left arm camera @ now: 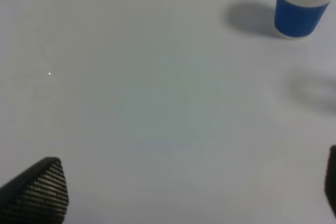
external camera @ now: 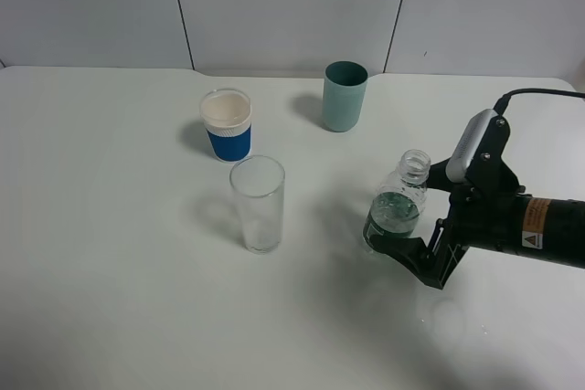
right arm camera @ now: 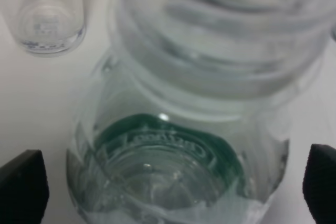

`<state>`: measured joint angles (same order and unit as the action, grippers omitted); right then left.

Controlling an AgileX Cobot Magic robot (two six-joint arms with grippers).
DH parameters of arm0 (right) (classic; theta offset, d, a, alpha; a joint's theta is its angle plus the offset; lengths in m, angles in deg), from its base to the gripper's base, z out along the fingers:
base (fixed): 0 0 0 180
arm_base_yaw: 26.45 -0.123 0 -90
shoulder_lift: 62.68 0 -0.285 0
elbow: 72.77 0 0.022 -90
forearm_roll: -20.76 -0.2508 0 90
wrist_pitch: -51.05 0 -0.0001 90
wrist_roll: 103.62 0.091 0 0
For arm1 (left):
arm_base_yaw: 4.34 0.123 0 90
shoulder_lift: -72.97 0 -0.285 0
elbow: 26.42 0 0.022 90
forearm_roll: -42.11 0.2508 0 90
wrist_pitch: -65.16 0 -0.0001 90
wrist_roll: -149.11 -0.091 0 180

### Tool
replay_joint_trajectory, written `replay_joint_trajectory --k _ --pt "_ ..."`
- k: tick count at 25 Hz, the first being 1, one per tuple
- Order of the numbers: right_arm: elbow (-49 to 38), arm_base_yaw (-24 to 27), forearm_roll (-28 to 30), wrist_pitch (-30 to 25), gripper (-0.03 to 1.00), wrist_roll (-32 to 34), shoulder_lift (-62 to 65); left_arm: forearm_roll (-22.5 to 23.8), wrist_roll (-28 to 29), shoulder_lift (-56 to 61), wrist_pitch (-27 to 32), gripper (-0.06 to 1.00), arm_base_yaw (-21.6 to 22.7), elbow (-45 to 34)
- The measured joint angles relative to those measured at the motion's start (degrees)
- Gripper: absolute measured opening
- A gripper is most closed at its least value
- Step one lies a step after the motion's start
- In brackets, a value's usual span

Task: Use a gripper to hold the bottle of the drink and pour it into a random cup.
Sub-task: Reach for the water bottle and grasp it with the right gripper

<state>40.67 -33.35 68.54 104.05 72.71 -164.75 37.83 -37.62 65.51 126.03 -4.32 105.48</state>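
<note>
Reference: clock directions are read on the exterior high view, 12 o'clock toward the back wall.
Task item: small clear plastic bottle with a dark green label (external camera: 396, 205), uncapped, upright on the white worktop (external camera: 110, 271).
Bottle position: at 3 o'clock of the tall clear straight-sided drinking glass (external camera: 258, 203), well apart from it.
Other vessels: white paper cup with a blue sleeve (external camera: 226, 125) at 11 o'clock of the glass; opaque teal cup (external camera: 345, 96) at 1 o'clock of it.
Right end effector (external camera: 388, 226): comes in from 3 o'clock. Its jaws are spread wide to either side of the bottle's lower body and not clamped on it. The wrist view shows bare worktop between one jaw and the bottle wall.
Left end effector (left arm camera: 184, 192): jaws far apart over bare worktop, with nothing between them.
Weight, judged: light; the fill level cannot be read with certainty.
Wall, judged: thin, smooth and flexible. A hard squeeze would dent it and, with no cap, could push drink out of the neck.
Stability, judged: narrow base and tall body, so an off-centre nudge from one jaw could tip it.
Grasp point, judged: the labelled band at mid-body, jaws square to the wall, below the tapering shoulder.
Grip force, judged: moderate, enough to stop the bottle turning when it is tilted to pour.
</note>
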Motion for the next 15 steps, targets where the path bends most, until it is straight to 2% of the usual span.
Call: replay_joint_trajectory --k 15 --pt "0.27 0.07 -0.93 -0.29 0.94 0.02 0.00 0.00 0.00 0.00 0.00 0.99 0.00 0.00"
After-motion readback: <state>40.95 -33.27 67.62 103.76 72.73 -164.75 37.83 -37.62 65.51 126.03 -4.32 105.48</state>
